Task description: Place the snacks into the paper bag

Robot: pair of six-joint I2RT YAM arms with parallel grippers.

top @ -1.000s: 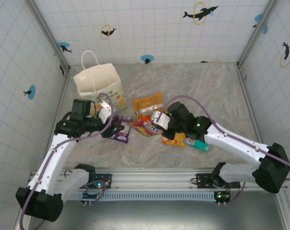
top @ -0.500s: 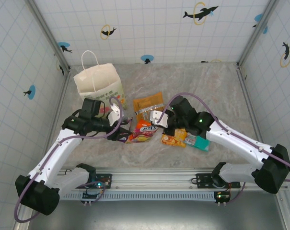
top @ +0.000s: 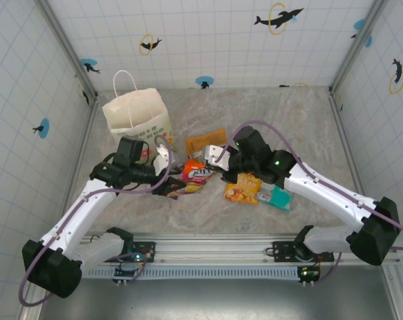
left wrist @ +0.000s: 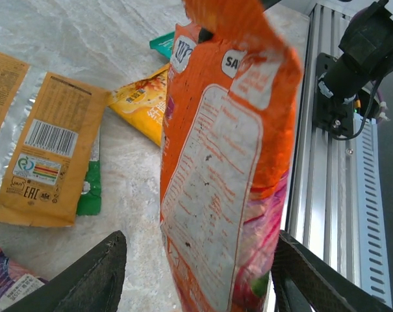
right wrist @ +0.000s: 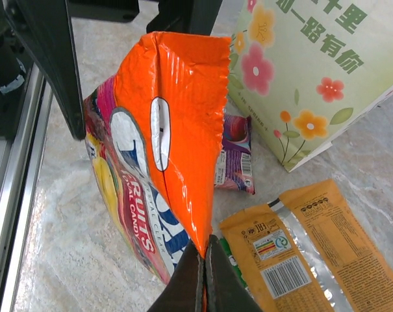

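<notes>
Right, you seem mid-handover: your right gripper pinches the orange packet, your left gripper stands open around it, so close left, then make for the paper bag.

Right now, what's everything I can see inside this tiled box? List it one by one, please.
paper bag: 1, cream with flower print and white handles, upright at the table's far left.
orange fruit-candy packet: 1, orange, held upright between both grippers.
purple packet: 1, purple, flat by the bag's front corner.
tan-orange packet: 1, flat near the centre; something green peeks from under it.
yellow packet: 1, yellow-orange, flat right of centre.
teal packet: 1, teal-white, just right of the yellow one.
table: 1, grey marbled.
walls: 3, white tiles with dolphin stickers.
left gripper: 1, black, jaws open around the orange packet.
right gripper: 1, black, shut on that packet's corner.
</notes>
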